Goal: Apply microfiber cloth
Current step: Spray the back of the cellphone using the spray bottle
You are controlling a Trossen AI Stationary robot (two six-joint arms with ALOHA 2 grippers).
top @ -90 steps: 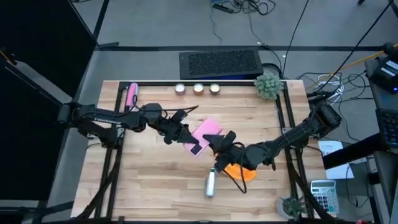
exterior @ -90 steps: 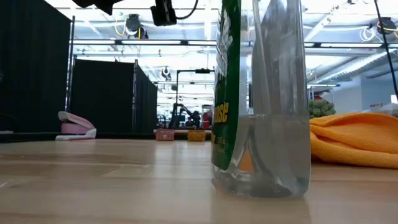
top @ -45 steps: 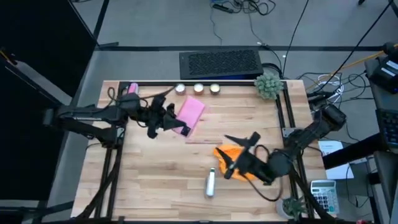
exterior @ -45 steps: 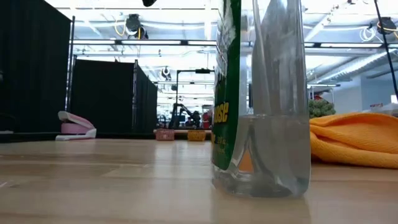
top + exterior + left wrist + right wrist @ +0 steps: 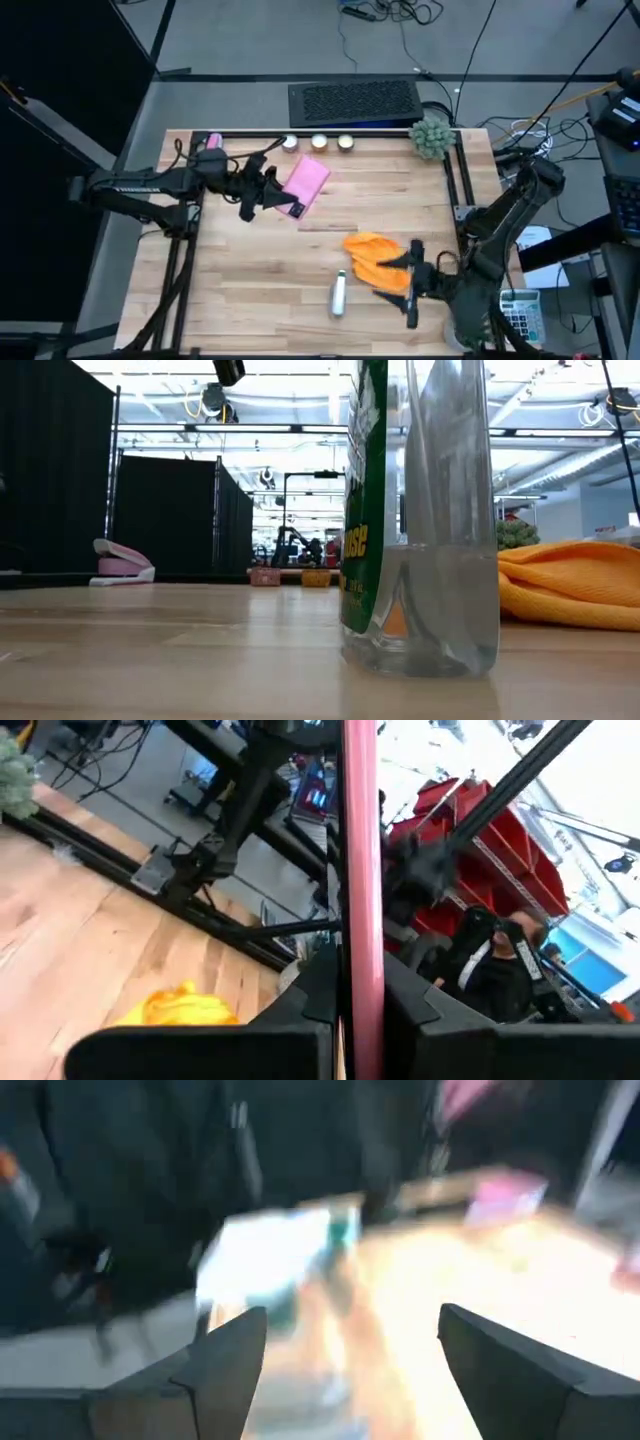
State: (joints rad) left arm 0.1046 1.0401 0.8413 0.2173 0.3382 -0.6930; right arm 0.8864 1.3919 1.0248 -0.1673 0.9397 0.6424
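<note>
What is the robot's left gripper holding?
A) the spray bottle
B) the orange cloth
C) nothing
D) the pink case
D: the left gripper is shut on the pink case, whose thin edge stands between its fingers in the left wrist view, while the orange cloth lies on the table.

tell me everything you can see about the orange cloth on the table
The orange cloth is soft, bright fabric, rumpled into thick folds, not spread flat. It lies on the wooden table toward the right front, just right of the spray bottle, which stands upright. The right claw is open at the cloth's right edge; whether it touches the fabric is unclear. The low view shows the cloth as a rounded heap to the right of the bottle.
</note>
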